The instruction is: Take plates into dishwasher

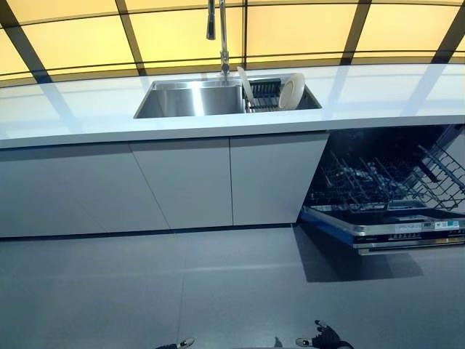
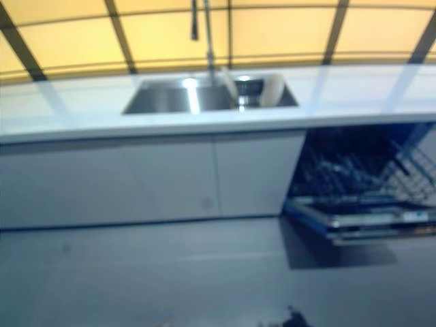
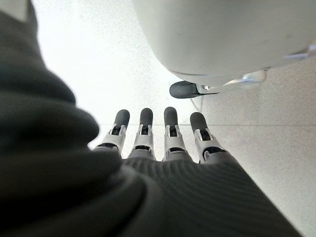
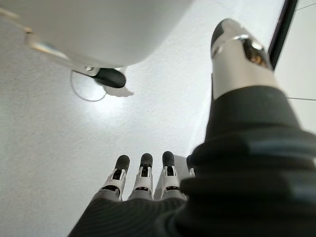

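While both hands hang low over the pale floor point(image 1: 218, 291), the plates point(image 1: 292, 91) stand on edge in a dark rack point(image 1: 265, 93) in the right part of the sink point(image 1: 192, 99). One more plate point(image 1: 245, 83) leans at the rack's left end, just right of the tap point(image 1: 223, 36). The sink is set into the white bench point(image 1: 87, 109), with yellow panels point(image 1: 73, 36) behind it.

Below the bench and to the right of the sink, the dishwasher point(image 1: 385, 189) is open, its door point(image 1: 392, 229) folded down and its wire basket point(image 1: 378, 178) pulled out over it. Grey cupboard doors point(image 1: 196, 182) fill the bench front directly below the sink.

The left hand point(image 3: 158, 133) shows in its own wrist view, fingers straight and side by side, holding nothing, with floor past them. The right hand point(image 4: 143, 177) is likewise straight-fingered and empty, its thumb point(image 4: 237, 54) standing apart from the fingers. Neither hand is near the sink or the plates.
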{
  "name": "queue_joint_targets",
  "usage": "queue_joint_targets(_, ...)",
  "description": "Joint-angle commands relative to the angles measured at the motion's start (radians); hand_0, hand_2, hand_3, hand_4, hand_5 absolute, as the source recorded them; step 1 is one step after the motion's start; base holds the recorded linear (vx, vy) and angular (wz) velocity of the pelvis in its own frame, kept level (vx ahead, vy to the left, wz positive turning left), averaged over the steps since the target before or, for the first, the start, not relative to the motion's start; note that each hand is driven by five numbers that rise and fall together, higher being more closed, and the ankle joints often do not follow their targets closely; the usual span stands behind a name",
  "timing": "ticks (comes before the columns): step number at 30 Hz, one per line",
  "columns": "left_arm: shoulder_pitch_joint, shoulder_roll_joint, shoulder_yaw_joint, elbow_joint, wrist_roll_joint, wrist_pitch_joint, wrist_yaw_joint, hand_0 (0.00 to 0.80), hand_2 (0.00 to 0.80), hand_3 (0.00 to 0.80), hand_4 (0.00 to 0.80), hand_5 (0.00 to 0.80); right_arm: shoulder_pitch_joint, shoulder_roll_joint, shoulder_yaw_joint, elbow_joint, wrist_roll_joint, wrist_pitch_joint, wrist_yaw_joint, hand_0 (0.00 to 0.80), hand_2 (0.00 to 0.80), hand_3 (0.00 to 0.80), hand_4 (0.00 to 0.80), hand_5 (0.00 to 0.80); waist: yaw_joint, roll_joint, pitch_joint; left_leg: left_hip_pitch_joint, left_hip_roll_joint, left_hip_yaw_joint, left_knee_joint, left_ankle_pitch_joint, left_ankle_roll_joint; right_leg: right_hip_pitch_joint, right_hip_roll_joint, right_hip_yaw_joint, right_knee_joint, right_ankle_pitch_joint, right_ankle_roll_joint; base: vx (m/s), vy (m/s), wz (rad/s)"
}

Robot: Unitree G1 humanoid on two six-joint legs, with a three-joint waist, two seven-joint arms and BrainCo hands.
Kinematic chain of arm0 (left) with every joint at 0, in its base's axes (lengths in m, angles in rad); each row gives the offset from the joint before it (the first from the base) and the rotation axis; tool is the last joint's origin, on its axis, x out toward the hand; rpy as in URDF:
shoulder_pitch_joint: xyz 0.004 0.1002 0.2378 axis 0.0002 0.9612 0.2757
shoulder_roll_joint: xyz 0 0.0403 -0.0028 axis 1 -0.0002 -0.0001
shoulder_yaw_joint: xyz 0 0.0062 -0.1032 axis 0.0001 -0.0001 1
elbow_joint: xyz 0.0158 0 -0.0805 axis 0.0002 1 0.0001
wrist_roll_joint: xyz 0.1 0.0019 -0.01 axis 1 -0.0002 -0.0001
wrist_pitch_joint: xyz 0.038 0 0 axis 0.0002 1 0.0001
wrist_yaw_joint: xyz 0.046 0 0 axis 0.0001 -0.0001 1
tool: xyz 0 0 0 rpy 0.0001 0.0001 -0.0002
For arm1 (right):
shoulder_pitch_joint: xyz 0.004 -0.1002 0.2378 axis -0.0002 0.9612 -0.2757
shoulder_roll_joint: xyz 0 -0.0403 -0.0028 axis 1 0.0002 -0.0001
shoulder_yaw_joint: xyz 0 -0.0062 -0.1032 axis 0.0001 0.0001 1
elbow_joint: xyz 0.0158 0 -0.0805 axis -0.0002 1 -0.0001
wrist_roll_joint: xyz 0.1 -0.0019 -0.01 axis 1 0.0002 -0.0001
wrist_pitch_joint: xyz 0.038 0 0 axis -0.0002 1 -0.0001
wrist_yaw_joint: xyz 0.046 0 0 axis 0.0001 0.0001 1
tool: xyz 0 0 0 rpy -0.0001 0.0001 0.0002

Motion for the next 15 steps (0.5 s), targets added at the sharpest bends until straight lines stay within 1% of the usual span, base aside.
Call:
queue_joint_targets(1,-0.067,-0.046,0.038,0.045,0.017,-0.04,0.038,0.0,0.0,0.0,0.0,0.0,-0.081,0.016,0.045,0.016,-0.028,0.032,-0.045,0.0,0.0,0.0,0.0,0.0,-0.003,-0.095,0.058,-0.114,-0.074,-0.002,0.384,-0.057,0.097,-0.02,0.0,-0.039,0.116,-0.046,-0.048,0.04,-0.151,-0.24)
queue_joint_targets(2,-0.068,-0.045,0.048,0.047,-0.003,-0.059,0.044,0.0,0.0,0.0,0.0,0.0,-0.083,0.007,0.056,0.01,-0.046,0.037,-0.046,0.0,0.0,0.0,0.0,0.0,0.005,-0.104,0.079,-0.189,-0.072,-0.006,0.499,-0.022,0.101,-0.027,0.001,-0.036,0.137,-0.048,-0.065,0.092,-0.109,-0.25)
queue_joint_targets(3,-0.071,-0.045,0.057,0.042,-0.04,-0.068,0.05,0.0,0.0,0.0,0.0,0.0,-0.083,-0.002,0.065,0.009,-0.079,0.049,-0.045,0.0,0.0,0.0,0.0,0.0,0.021,-0.1,0.106,-0.282,-0.075,-0.01,0.558,0.041,0.091,-0.018,0.015,-0.015,0.153,-0.054,-0.078,0.105,-0.079,-0.22)
queue_joint_targets(4,-0.07,-0.046,0.061,0.041,-0.042,-0.068,0.048,0.0,0.0,0.0,0.0,0.0,-0.083,-0.003,0.066,0.01,-0.083,0.049,-0.046,0.0,0.0,0.0,0.0,0.0,0.026,-0.095,0.112,-0.296,-0.074,-0.007,0.55,0.051,0.087,-0.013,0.02,-0.012,0.155,-0.057,-0.077,0.238,0.012,-0.37)
queue_joint_targets(5,-0.068,-0.047,0.076,0.038,-0.061,-0.078,0.044,0.0,0.0,0.0,0.0,0.0,-0.085,-0.007,0.066,0.027,-0.089,0.039,-0.051,0.0,0.0,0.0,0.0,0.0,0.047,-0.069,0.135,-0.328,-0.067,0.015,0.443,0.099,0.066,0.016,0.042,0.0,0.156,-0.074,-0.067,0.273,0.063,-0.46)
queue_joint_targets(6,-0.067,-0.048,0.08,0.04,-0.066,-0.083,0.043,0.0,0.0,0.0,0.0,0.0,-0.086,-0.007,0.064,0.037,-0.089,0.03,-0.053,0.0,0.0,0.0,0.0,0.0,0.053,-0.059,0.14,-0.331,-0.063,0.027,0.396,0.113,0.06,0.028,0.048,0.001,0.154,-0.081,-0.063,0.473,0.114,-0.58)
queue_joint_targets(7,-0.061,-0.047,0.08,0.042,-0.067,-0.088,0.04,0.0,0.0,0.0,0.0,0.0,-0.086,-0.008,0.056,0.045,-0.094,0.025,-0.056,0.0,0.0,0.0,0.0,0.0,0.071,-0.029,0.146,-0.345,-0.053,0.044,0.247,0.192,0.031,0.068,0.073,0.006,0.143,-0.099,-0.056,0.529,0.116,-0.44)
queue_joint_targets(8,-0.055,-0.048,0.076,0.047,-0.077,-0.09,0.044,0.0,0.0,0.0,0.0,0.0,-0.086,-0.009,0.052,0.046,-0.106,0.039,-0.065,0.0,0.0,0.0,0.0,0.0,0.093,-0.014,0.147,-0.373,-0.058,0.027,0.137,0.254,0.011,0.108,0.086,0.029,0.134,-0.116,-0.053,0.618,0.129,-0.4)
queue_joint_targets(9,-0.046,-0.052,0.079,0.051,-0.093,-0.087,0.047,0.0,0.0,0.0,0.0,0.0,-0.087,-0.009,0.052,0.054,-0.106,0.05,-0.067,0.0,0.0,0.0,0.0,0.0,0.117,-0.007,0.146,-0.401,-0.063,-0.013,0.057,0.28,-0.001,0.14,0.091,0.064,0.13,-0.127,-0.051,0.551,0.101,-0.46)
queue_joint_targets(10,-0.037,-0.055,0.084,0.054,-0.106,-0.083,0.048,0.0,0.0,0.0,0.0,0.0,-0.086,-0.01,0.048,0.06,-0.099,0.059,-0.064,0.0,0.0,0.0,0.0,0.0,0.128,-0.012,0.146,-0.402,-0.075,-0.026,0.017,0.284,-0.002,0.166,0.082,0.081,0.128,-0.143,-0.049,0.489,0.113,-0.65)
queue_joint_targets(11,-0.028,-0.06,0.096,0.06,-0.124,-0.084,0.043,0.0,0.0,0.0,0.0,0.0,-0.084,-0.012,0.037,0.066,-0.101,0.064,-0.07,0.0,0.0,0.0,0.0,0.0,0.135,-0.012,0.137,-0.407,-0.079,-0.02,0.015,0.274,0.005,0.186,0.074,0.088,0.133,-0.167,-0.047,0.469,0.165,-0.91)
queue_joint_targets(12,-0.021,-0.064,0.112,0.066,-0.147,-0.082,0.047,0.0,0.0,0.0,0.0,0.0,-0.084,-0.009,0.027,0.074,-0.102,0.071,-0.084,0.0,0.0,0.0,0.0,0.0,0.137,-0.013,0.124,-0.397,-0.076,-0.01,0.025,0.249,0.015,0.2,0.059,0.09,0.141,-0.183,-0.037,0.449,0.21,-0.67)
queue_joint_targets(13,-0.015,-0.064,0.126,0.065,-0.14,-0.079,0.052,0.0,0.0,0.0,0.0,0.0,-0.083,-0.006,0.018,0.08,-0.11,0.076,-0.09,0.0,0.0,0.0,0.0,0.0,0.138,-0.016,0.113,-0.384,-0.077,-0.004,0.028,0.226,0.024,0.214,0.04,0.088,0.15,-0.195,-0.024,0.457,0.242,-0.03)
queue_joint_targets(14,-0.01,-0.062,0.138,0.068,-0.121,-0.078,0.053,0.0,0.0,0.0,0.0,0.0,-0.082,-0.002,0.005,0.084,-0.128,0.079,-0.094,0.0,0.0,0.0,0.0,0.0,0.139,-0.019,0.095,-0.37,-0.073,0.002,0.046,0.207,0.033,0.227,0.015,0.073,0.154,-0.203,-0.008,0.442,0.228,0.2)
queue_joint_targets(15,-0.01,-0.057,0.139,0.073,-0.114,-0.077,0.058,0.0,0.0,0.0,0.0,0.0,-0.079,0.001,0.0,0.086,-0.137,0.078,-0.096,0.0,0.0,0.0,0.0,0.0,0.142,-0.024,0.084,-0.362,-0.074,-0.004,0.067,0.184,0.042,0.234,-0.005,0.058,0.162,-0.21,0.002,0.438,0.219,0.18)
